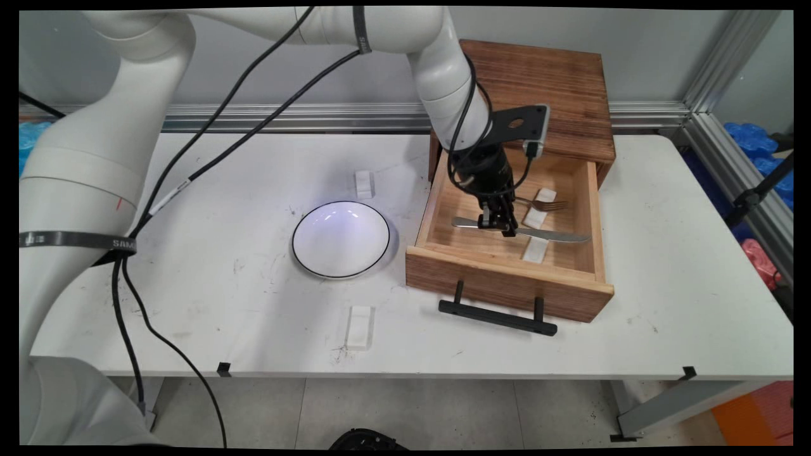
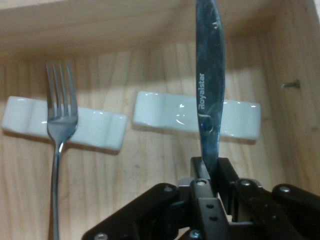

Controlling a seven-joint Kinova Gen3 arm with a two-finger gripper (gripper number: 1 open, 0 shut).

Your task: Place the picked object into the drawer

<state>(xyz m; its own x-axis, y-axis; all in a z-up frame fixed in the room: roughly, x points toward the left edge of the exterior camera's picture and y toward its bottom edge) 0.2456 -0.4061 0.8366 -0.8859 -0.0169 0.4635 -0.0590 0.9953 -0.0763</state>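
End effector (image 1: 499, 223) is clamping the knife (image 1: 545, 234) inside the open drawer (image 1: 507, 278); knife is lying crosswise, blade pointing right; fork (image 1: 545, 204) is sitting just behind.

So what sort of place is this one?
Probably a lab bench set up as a dining scene: aluminium framing behind a white table, with a wooden drawer box and white black-rimmed bowl.

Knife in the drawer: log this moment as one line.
gripper: shut on knife | knife: over white rest, inside open wooden drawer | fork: on second rest | bowl: on table
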